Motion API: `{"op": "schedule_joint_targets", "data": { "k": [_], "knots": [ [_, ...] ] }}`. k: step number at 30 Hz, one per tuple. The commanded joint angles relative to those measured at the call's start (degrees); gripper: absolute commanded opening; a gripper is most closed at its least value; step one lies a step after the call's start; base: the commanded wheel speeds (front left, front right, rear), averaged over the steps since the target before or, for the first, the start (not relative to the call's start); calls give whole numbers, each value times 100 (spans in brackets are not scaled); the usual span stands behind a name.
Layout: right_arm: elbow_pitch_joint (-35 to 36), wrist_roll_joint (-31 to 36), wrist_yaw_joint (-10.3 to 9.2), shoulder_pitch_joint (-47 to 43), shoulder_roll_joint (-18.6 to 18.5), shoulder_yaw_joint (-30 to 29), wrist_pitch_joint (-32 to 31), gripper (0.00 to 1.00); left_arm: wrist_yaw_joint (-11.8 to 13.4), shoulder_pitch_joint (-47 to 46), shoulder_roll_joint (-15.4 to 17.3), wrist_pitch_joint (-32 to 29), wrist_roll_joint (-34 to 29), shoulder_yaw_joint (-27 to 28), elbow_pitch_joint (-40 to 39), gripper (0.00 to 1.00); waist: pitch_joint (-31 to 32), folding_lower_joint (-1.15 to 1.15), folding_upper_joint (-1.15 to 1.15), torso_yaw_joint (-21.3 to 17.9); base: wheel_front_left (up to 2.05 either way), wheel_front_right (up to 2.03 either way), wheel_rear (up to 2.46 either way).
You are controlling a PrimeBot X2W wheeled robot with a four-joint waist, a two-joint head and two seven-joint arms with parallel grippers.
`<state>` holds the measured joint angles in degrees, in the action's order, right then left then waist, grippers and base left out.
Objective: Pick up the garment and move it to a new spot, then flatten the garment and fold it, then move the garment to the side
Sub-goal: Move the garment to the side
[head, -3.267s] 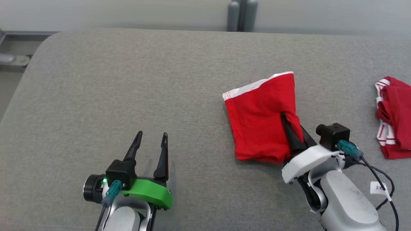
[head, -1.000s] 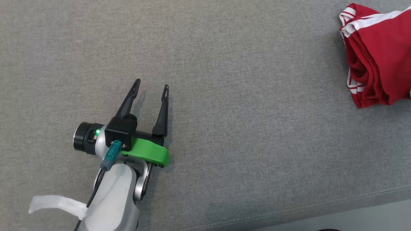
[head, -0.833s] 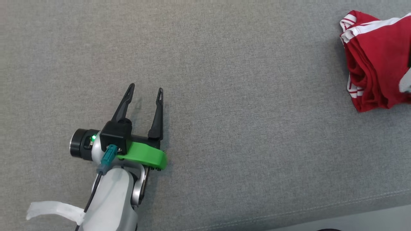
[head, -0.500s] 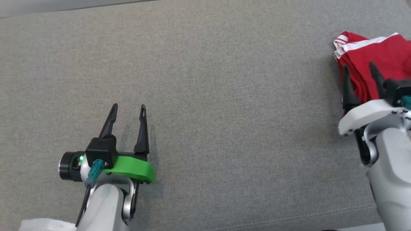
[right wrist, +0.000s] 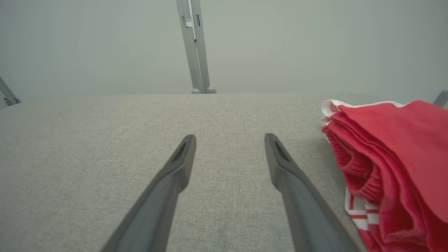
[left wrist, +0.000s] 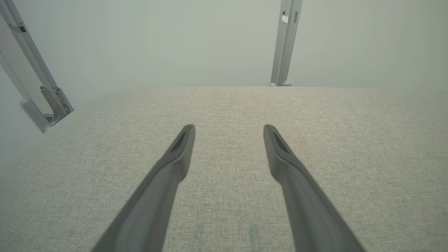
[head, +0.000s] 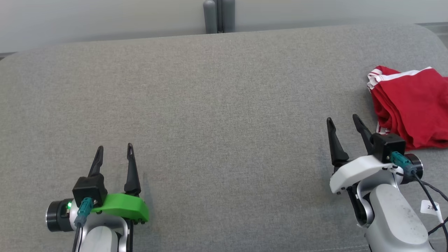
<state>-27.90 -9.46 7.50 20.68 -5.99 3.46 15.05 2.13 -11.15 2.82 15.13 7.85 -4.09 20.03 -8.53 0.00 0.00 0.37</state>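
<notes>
Head view, looking down on grey cloth bench (head: 224,105). Pale wall (head: 105,17) along top of frame; grey post (head: 218,15) stands behind the bench's far edge, top centre.

Garment (head: 409,105): red, white-striped trim. Lies on the bench at right of frame, above mid-height, cut by the right edge. Folded over in layers and somewhat bunched, white band along its upper edge. Nothing grips it.

Right fingers (head: 334,140): lower right of frame, pointing up-frame, spread apart, nothing between them. They sit just left of and below the garment's lower left corner. White mount (head: 357,168) behind them, black cable (head: 425,183) with paper tag (head: 428,207) trailing right.

Left fingers (head: 131,164): lower left of frame, pointing up-frame, also spread apart, bare bench between them. Green mount (head: 122,206) at their base. Well apart from the garment.

Right wrist view: right fingers (right wrist: 175,175) wide apart over bare bench. Garment (right wrist: 395,157) at right of frame, stacked red folds with striped hem at lower right, just beside the right-hand finger. Bench shows between them near the tip; lower in the frame, cannot tell whether they touch. Post (right wrist: 196,45) at top centre.

Left wrist view: left fingers (left wrist: 176,168) wide apart over bare bench. Post (left wrist: 285,42) at top, right of centre. Metal bracket (left wrist: 52,105) at upper left, off the bench's corner.
</notes>
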Motion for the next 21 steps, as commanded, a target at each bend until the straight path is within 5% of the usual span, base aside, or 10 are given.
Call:
{"op": "schedule_joint_targets", "data": {
  "k": [1,21],
  "knots": [
    [54,90,-5,-166,42,14,11,100,20,132,21,-6,-41,86,31,100,212,0,0,132,0,0,0],
    [326,530,-5,-816,241,-61,12,100,-105,607,21,-6,-1,361,283,100,766,0,0,130,0,0,0]
  ]
}}
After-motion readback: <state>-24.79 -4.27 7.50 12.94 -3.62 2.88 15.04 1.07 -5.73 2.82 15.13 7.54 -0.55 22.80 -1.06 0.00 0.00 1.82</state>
